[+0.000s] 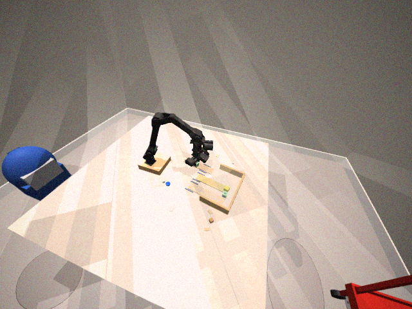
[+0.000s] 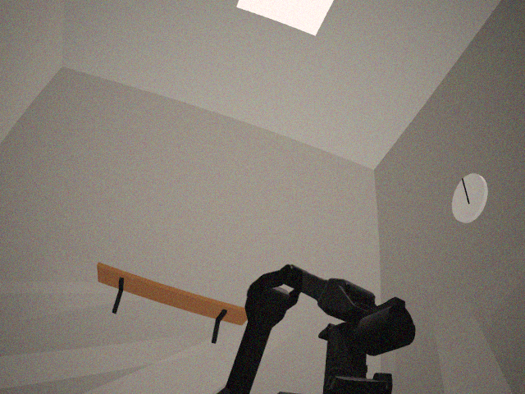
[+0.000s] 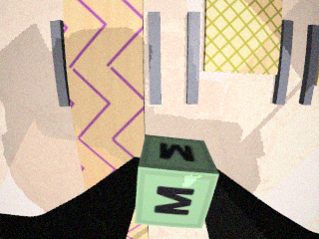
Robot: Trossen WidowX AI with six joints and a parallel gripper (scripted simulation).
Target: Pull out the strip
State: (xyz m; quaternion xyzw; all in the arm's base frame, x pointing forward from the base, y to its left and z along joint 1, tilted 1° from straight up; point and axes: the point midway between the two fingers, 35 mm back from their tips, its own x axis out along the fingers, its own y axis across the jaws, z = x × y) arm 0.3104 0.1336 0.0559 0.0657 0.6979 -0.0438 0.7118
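My gripper (image 1: 197,163) (image 3: 171,169) is shut on the green cube (image 1: 197,164) (image 3: 170,199), whose faces show a black M. The cube is raised above the table, near the open side of the wooden frame. A pale wooden strip (image 3: 107,80) with purple zigzags lies between two grey rails in the wrist view and runs down behind the left finger and the cube. A yellow cross-hatched strip (image 1: 208,181) (image 3: 239,42) lies in the neighbouring lane. The exterior view shows the arm but not the fingertips.
The wooden frame (image 1: 234,170) has a yellow cube (image 1: 226,188) and another green cube (image 1: 224,194) near its far wall. Grey rails (image 3: 155,60) (image 3: 192,60) stand beside the strips. An orange cube (image 1: 211,220) and a blue disc (image 1: 167,183) lie outside the frame.
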